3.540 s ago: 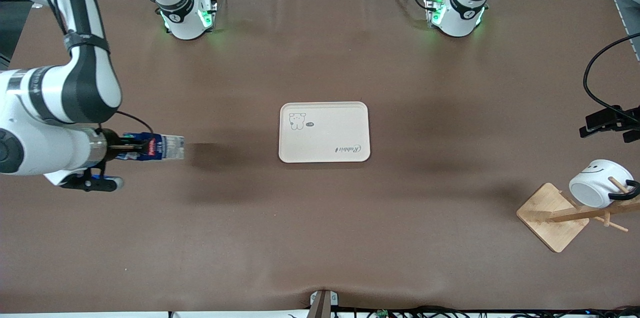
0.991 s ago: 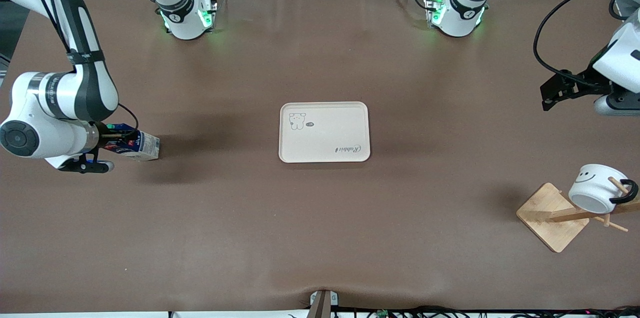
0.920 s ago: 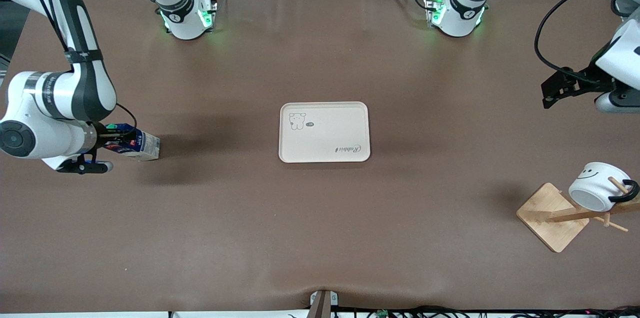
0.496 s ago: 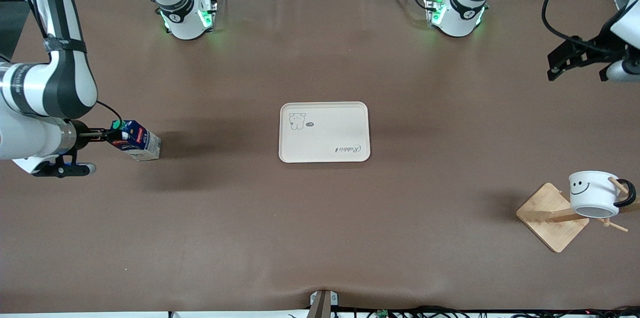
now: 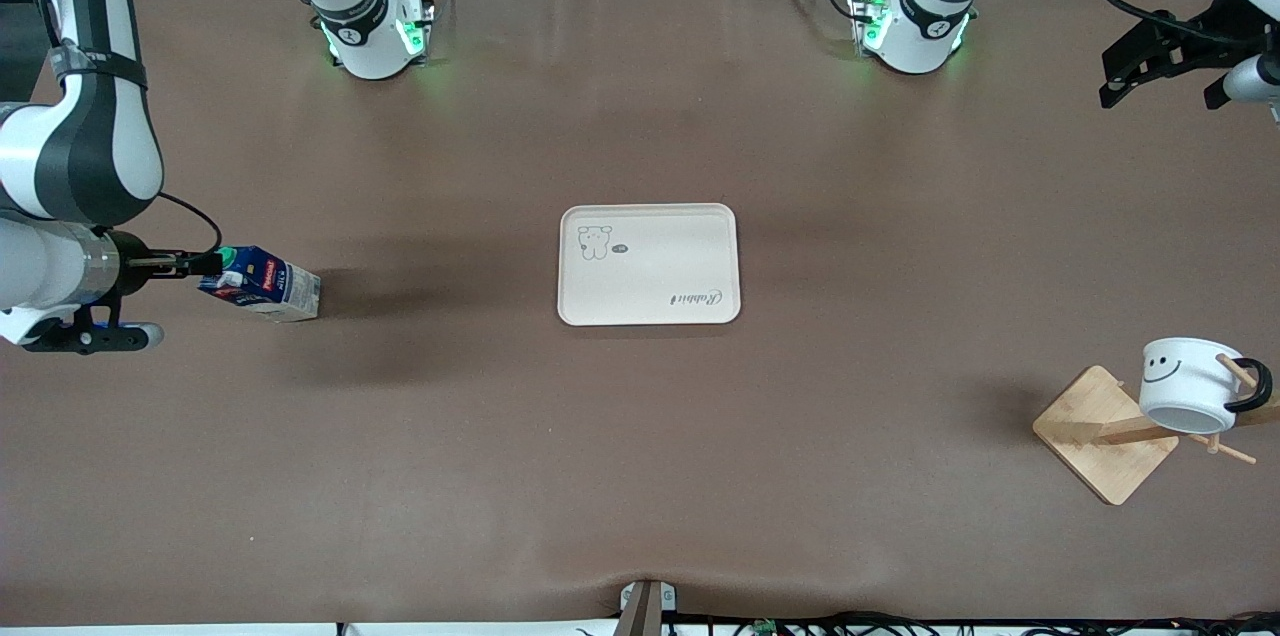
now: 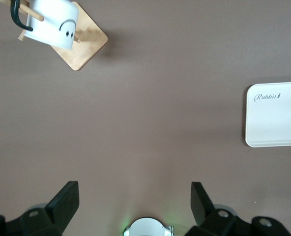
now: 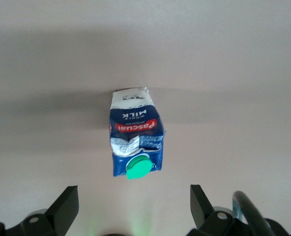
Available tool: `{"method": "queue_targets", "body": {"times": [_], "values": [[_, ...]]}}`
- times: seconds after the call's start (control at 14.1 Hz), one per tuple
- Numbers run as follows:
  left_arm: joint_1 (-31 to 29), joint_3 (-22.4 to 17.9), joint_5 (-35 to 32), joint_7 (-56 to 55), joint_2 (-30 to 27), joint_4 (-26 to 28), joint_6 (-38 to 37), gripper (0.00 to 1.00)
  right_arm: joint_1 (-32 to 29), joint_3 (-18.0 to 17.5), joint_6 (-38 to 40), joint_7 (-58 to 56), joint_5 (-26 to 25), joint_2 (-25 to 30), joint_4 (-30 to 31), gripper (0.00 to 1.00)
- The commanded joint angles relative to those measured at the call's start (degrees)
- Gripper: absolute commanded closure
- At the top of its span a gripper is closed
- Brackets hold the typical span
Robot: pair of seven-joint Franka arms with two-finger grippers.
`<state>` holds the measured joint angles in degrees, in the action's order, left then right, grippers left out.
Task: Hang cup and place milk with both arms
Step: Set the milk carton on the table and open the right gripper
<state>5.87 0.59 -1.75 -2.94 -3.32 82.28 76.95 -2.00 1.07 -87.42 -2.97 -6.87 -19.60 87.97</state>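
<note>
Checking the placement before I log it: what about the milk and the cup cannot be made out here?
- Milk base: front view too small to show whether it sits flat; the right wrist view does not settle it.
- Cup handle on the rack peg: front view too small.
- Rack's upright: cut by the front view's edge.

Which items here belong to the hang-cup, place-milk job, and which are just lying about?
Job items: cup hanging on the wooden rack; milk on the table; right gripper open above it; left gripper open, raised.
Lying about: tray, bare, mid-table.
</note>
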Motion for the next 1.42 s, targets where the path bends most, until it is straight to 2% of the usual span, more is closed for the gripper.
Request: {"method": "queue_targets", "body": {"times": [0.0, 0.21, 0.42, 0.64, 0.78, 0.85, 0.92, 1.06, 1.35], "values": [[-0.15, -0.41, 1.04, -0.4, -1.78, 3.13, 1.44, 0.0, 0.59, -0.19, 1.72, -0.46, 0.8, 0.0, -1.56, 0.0], [-0.24, -0.59, 1.04, -0.49, -5.38, 9.55, 6.8, 0.0, 2.09, 0.07, 0.5, -0.63, 0.89, 0.0, -2.62, 0.0], [-0.33, -0.76, 1.04, -0.49, -5.21, 9.74, 6.81, 0.0, -1.42, 0.34, -2.06, -2.04, 12.46, -0.26, -4.72, 0.0], [-0.24, -0.68, 1.13, -0.49, -5.3, 9.83, 6.64, 0.0, -2.22, 0.25, 0.91, -1.61, 10.83, 1.05, -10.34, 0.0], [-0.33, -0.68, 1.04, 0.3, -5.47, 9.83, 6.46, 0.0, -1.78, 0.25, 3.12, 0.66, 7.93, 6.47, -11.06, 0.0], [-0.33, -0.76, 1.04, 0.56, -5.56, 9.83, 6.2, 0.0, -2.3, 0.25, 4.26, 2.07, 7.75, 10.85, -10.37, 0.0], [-0.33, -0.77, 1.04, 0.56, -5.56, 9.74, 5.94, 0.0, -2.4, 0.34, 5.31, 1.91, 7.66, 12.99, -9.4, 0.0], [-0.24, -0.77, 1.04, 0.56, -5.47, 9.83, 5.93, 0.0, -2.22, 0.25, 5.76, 1.38, 6.35, 14.14, -7.82, 0.0], [-0.24, -0.77, 1.04, 0.56, -4.77, 9.65, 6.02, 0.0, -2.05, 0.16, 0.25, 1.47, 6.08, 23.26, 3.05, 0.0]]}}
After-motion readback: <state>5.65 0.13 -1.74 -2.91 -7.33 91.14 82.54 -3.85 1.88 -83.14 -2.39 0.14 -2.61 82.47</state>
